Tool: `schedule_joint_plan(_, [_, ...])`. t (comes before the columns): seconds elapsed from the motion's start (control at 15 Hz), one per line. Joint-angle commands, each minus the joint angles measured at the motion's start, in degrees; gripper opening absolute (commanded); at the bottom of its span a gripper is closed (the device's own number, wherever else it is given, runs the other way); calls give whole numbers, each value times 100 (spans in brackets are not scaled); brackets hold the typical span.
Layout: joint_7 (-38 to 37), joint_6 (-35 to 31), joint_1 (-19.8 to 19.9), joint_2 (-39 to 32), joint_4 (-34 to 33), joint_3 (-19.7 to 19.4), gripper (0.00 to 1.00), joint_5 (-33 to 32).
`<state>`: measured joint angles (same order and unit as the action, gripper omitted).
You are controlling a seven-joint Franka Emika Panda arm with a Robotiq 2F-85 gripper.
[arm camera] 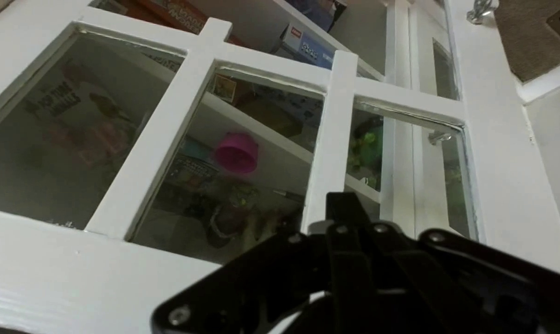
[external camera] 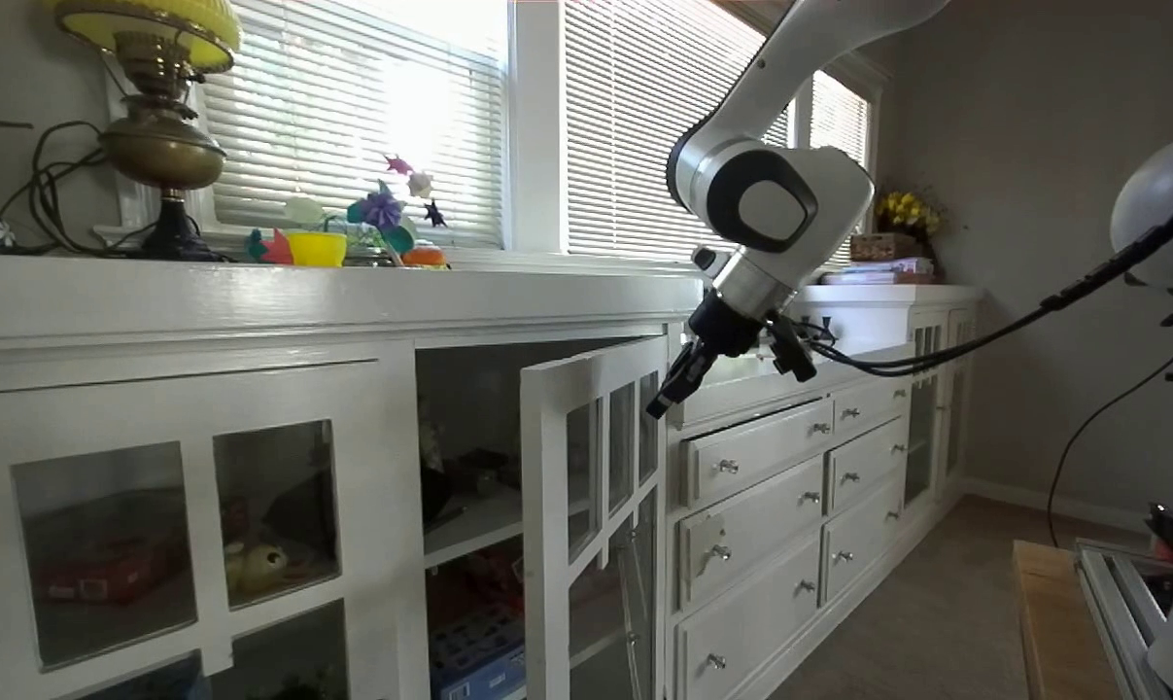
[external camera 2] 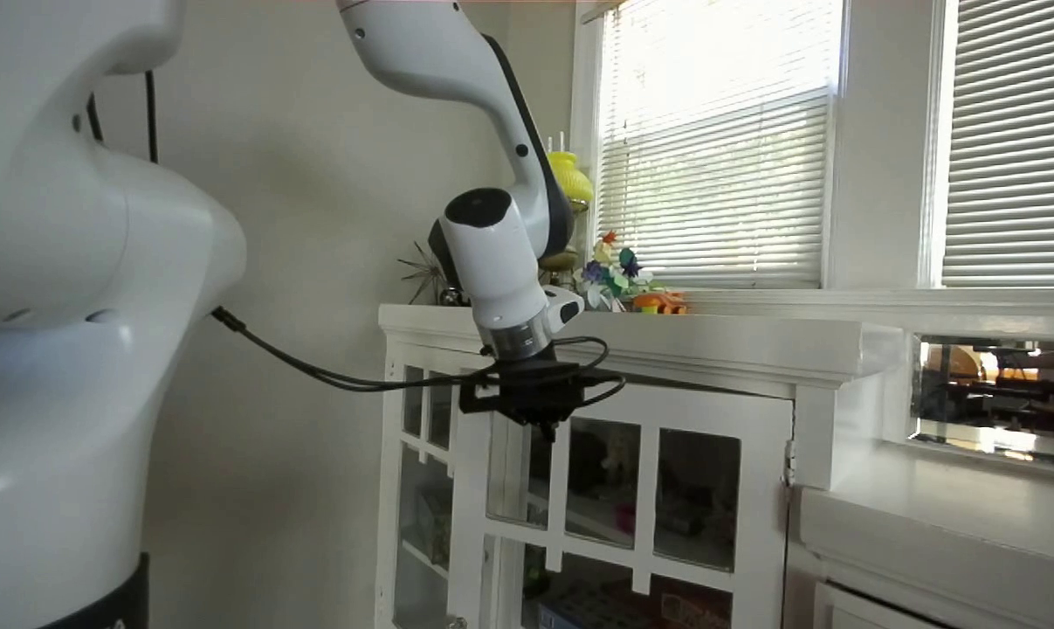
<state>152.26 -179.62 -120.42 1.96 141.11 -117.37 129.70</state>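
Observation:
My gripper (external camera: 658, 406) is shut with nothing between its fingers. It is just outside a white cabinet door (external camera: 545, 544) with glass panes, which stands partly open. In an exterior view the black gripper (external camera 2: 547, 432) overlaps the upper part of the door (external camera 2: 764, 454). In the wrist view the fingertips (arm camera: 347, 206) lie over the door's panes and slats (arm camera: 328, 153). I cannot tell whether they touch the door. Through the glass a pink cup (arm camera: 236, 153) shows on a shelf. A silver knob (arm camera: 483, 10) is on the door's far frame.
White drawers (external camera: 751, 457) with silver knobs adjoin the cabinet. A brass lamp with a yellow shade (external camera: 163, 126), a yellow pot (external camera: 316, 249) and paper flowers (external camera: 382, 207) stand on the cabinet top. A blue box (external camera: 479, 656) is inside. Black cables (external camera: 936, 365) hang from the arm.

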Motion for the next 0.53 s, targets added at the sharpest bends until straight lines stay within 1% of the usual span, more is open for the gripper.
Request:
schedule_joint_plan(0.0, [248,98,-69,-104,-101,-64,1,246])
schedule_joint_plan(0.2, [450,390,-73,-236,-176,-68,1,357])
schedule_joint_plan(0.4, [897,779,4,-358,-244,-74,1,735])
schedule_joint_plan(0.47, [364,1041,17,-670,-117,-42,1,409])
